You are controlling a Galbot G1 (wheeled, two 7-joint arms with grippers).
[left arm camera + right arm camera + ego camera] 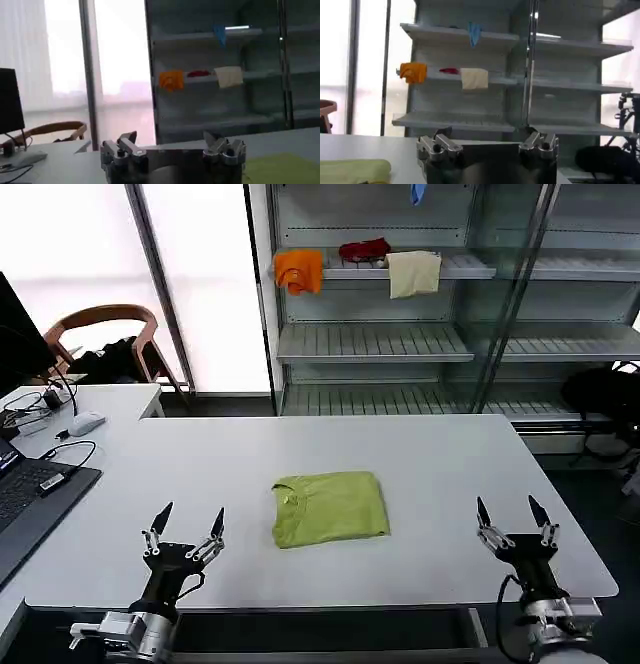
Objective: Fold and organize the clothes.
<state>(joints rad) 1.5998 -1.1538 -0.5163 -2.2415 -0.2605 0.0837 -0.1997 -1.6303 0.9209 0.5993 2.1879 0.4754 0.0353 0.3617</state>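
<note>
The T-shirt (330, 508) lies folded into a compact square mid-counter (450, 464), toward the near edge. Left gripper (185, 531) and right gripper (513, 521) flank it, well apart, jaws spread and empty, suggesting folding is finished.

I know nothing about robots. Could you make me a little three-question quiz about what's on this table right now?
1. True or false: the lime T-shirt lies already folded on the white table.
2. Which hand is holding the T-shirt? A) left hand B) right hand C) neither
3. Fill in: on the shelf behind, an orange cloth hangs near a ____ cloth.

Key
1. True: it is a compact bundle between the two hands.
2. C: both hands are open, at the near table edge, apart from the shirt.
3. cream
</note>
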